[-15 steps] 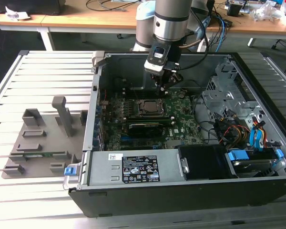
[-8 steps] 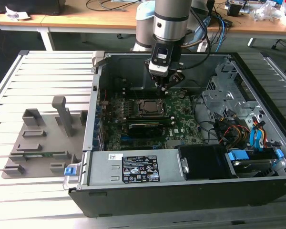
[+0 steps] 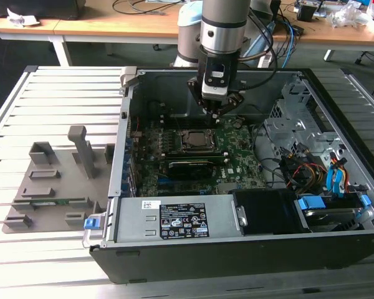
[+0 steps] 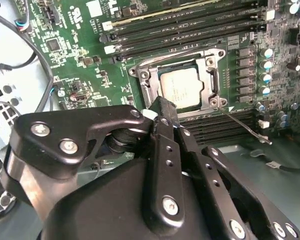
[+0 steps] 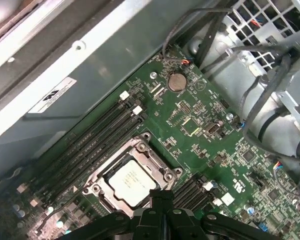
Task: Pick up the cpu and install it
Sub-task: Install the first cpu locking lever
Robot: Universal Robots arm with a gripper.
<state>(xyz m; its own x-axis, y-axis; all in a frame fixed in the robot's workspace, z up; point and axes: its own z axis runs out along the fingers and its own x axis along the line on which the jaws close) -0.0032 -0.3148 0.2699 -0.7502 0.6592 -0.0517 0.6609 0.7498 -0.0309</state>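
Claw hangs above the board inside the open case, fingers clenched on nothing. The cpu lies flat in its socket, just beyond my fingertips. I judge it seated. I cannot tell if the lever is latched.

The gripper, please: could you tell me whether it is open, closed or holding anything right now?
Gripper: closed, holding nothing; the cpu lies in the socket just ahead of it.
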